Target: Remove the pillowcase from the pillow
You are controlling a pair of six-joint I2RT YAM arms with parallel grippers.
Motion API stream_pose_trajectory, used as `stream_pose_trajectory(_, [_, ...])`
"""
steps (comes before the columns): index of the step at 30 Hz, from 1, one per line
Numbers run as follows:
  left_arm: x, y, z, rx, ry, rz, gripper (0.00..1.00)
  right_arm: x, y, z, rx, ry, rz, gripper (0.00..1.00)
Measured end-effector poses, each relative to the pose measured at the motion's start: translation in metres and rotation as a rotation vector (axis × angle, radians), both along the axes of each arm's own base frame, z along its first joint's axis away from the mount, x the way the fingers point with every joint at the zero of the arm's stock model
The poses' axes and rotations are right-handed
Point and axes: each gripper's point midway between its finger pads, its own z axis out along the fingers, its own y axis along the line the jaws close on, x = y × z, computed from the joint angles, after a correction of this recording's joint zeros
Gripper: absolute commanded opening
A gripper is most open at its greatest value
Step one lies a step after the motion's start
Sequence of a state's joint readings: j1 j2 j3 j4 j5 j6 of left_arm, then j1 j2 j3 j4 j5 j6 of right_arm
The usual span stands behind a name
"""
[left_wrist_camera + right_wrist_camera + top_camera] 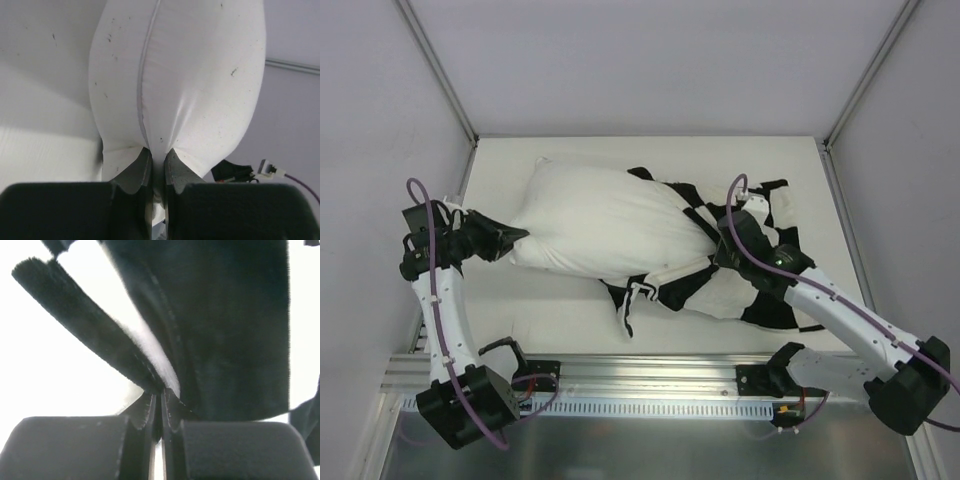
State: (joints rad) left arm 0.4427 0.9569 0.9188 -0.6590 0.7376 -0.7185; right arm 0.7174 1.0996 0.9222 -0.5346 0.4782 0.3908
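near edge: carries both arms off the rail (650, 385), reaching out over the table (540, 300).

left side: clenches the left gripper (506, 238) on a pinch of the pillow (600, 225) at its left end. confirms in the left wrist view, with jaws closed on white fabric just beside the seam and cloth puckering out of the bite. judged purpose: anchors the cushion against a pull from the other side.

right side: clamps the right gripper (723, 248) on the pillowcase (692, 285). confirms in the right wrist view, with jaws closed on a fold of black plush and a white sliver inside it. judged purpose: draws the cover rightward off the stuffing.

mid table: finds the pillow lying lengthwise, left part uncovered, right end sheathed in bunched checkered cloth, with a loose flap trailing toward the near edge.

judged progress: well over half stripped; calls for further separation of the two grips.

far side: ends at the back wall (650, 60).
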Motion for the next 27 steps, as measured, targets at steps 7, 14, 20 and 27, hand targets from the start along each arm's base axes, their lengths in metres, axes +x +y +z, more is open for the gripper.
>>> stream_pose_trajectory(7, [-0.002, 0.011, 0.037, -0.037, -0.024, 0.051, 0.00, -0.013, -0.017, 0.019, 0.093, -0.059, -0.029, 0.01])
stream_pose_trajectory(14, [0.000, 0.012, 0.100, 0.045, -0.185, 0.050, 0.00, -0.010, -0.018, 0.071, 0.117, -0.138, -0.008, 0.01])
stream_pose_trajectory(20, [-0.003, 0.009, 0.154, 0.080, -0.292, 0.058, 0.00, -0.005, -0.027, 0.148, 0.084, -0.266, 0.022, 0.01])
stream_pose_trajectory(27, [-0.024, -0.006, 0.225, 0.136, -0.492, 0.028, 0.00, -0.015, -0.047, 0.237, 0.081, -0.425, 0.042, 0.02])
